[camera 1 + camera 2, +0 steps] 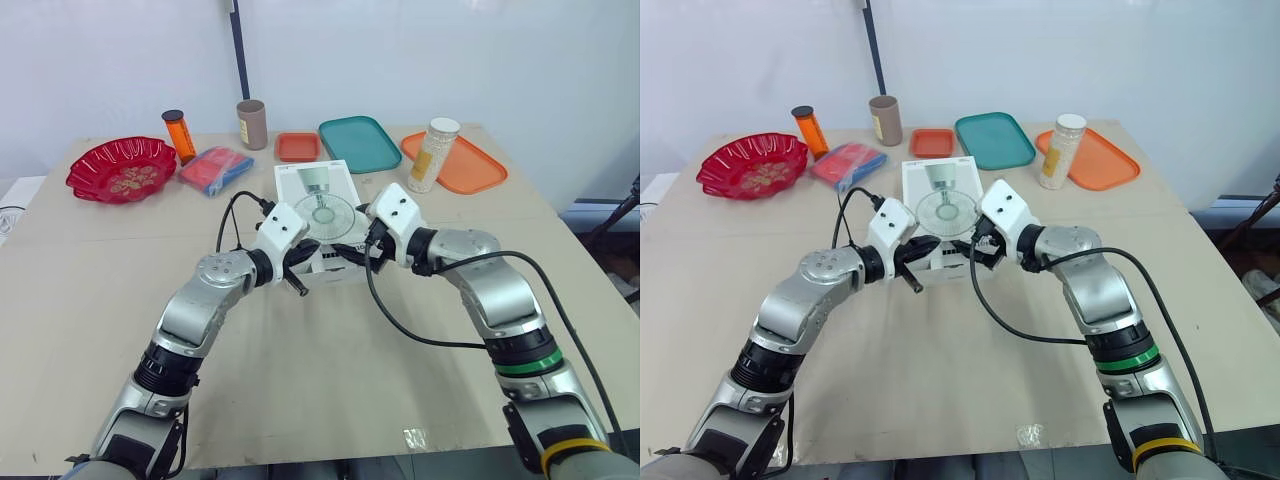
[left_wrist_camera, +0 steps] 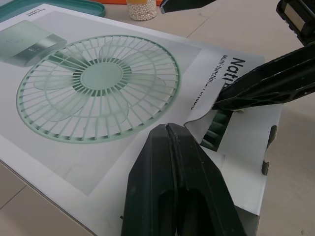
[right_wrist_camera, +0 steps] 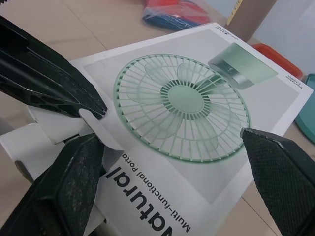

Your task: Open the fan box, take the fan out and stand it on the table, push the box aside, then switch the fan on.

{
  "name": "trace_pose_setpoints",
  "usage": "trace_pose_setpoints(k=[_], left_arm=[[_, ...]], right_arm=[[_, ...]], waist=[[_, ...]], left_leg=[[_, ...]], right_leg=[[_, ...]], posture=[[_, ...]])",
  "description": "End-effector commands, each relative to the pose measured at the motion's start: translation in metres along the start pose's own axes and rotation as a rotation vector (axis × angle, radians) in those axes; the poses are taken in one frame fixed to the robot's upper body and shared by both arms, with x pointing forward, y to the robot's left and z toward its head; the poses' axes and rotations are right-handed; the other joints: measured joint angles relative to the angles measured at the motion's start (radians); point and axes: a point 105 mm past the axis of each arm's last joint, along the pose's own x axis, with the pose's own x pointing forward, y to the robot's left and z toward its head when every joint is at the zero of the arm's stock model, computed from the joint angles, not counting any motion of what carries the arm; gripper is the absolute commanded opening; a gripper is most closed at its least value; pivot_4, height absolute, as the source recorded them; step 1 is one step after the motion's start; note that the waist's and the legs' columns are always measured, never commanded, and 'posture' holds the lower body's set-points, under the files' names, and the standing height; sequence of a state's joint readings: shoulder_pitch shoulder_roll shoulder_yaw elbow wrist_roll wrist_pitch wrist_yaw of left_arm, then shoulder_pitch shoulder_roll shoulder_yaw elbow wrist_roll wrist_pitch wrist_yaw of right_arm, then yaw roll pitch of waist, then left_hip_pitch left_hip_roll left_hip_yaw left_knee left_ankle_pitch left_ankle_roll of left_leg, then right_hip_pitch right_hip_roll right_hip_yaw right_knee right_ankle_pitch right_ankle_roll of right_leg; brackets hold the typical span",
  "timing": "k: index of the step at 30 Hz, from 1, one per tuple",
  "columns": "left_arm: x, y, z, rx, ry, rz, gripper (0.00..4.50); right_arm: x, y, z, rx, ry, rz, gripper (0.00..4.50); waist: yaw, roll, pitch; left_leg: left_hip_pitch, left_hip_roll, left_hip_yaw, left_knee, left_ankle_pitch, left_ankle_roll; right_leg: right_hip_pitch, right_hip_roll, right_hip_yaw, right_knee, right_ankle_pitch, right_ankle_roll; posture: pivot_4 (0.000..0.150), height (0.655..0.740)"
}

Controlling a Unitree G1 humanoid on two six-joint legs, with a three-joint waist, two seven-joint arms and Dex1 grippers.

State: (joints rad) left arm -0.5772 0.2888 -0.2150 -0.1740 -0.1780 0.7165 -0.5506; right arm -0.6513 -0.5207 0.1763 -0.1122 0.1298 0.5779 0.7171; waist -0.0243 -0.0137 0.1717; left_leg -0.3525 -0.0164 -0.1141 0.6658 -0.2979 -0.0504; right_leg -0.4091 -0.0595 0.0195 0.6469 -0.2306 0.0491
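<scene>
Left wrist view: fan [image 2: 217, 129] mostly hidden in box [image 2: 74, 152] beneath raised flap [image 2: 203, 114]

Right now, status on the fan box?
Left gripper jaws shut at the near flap. Right gripper jaws open, astride the fan box top. Flap partly lifted, fan inside. Teal tray, jar beyond, apart.
</scene>
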Motion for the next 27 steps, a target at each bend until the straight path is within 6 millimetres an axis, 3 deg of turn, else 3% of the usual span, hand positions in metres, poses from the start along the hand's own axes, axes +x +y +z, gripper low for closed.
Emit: trace_pose_setpoints(k=[1, 5, 10, 27], left_arm=[[-0.003, 0.005, -0.009, -0.014, 0.036, 0.021, 0.04], [-0.004, 0.007, -0.011, -0.012, 0.042, 0.024, 0.04], [-0.004, 0.008, -0.01, -0.01, 0.043, 0.028, 0.04], [-0.005, 0.009, -0.009, -0.01, 0.042, 0.04, 0.04]], right_arm=[[-0.029, -0.011, 0.022, 0.031, -0.097, -0.008, 4.5], [-0.051, -0.002, 0.014, 0.052, -0.088, 0.071, 4.5], [-0.066, 0.023, 0.001, -0.011, -0.046, 0.215, 4.5], [-0.054, 0.042, -0.026, -0.087, 0.008, 0.306, 4.5]], waist=[[0.001, 0.0, 0.0], [0.002, 0.0, 0.0], [0.0, 0.0, 0.0], [0.0, 0.0, 0.0]], left_leg=[[0.0, 0.0, 0.0, 0.0, 0.0, 0.0], [-0.001, 0.0, 0.0, 0.0, -0.002, 0.003], [0.0, 0.0, 0.0, 0.0, -0.002, 0.004], [0.0, 0.0, 0.0, 0.0, -0.001, 0.002]], right_leg=[[0.0, 0.0, 0.0, 0.0, 0.0, 0.0], [0.0, 0.0, 0.0, -0.001, 0.0, 0.0], [0.001, 0.0, 0.0, 0.0, 0.0, 0.0], [0.001, 0.0, 0.0, 0.0, 0.0, 0.0]], posture=[[0.15, 0.7255], [0.15, 0.7255], [0.15, 0.7255], [0.15, 0.7255]])
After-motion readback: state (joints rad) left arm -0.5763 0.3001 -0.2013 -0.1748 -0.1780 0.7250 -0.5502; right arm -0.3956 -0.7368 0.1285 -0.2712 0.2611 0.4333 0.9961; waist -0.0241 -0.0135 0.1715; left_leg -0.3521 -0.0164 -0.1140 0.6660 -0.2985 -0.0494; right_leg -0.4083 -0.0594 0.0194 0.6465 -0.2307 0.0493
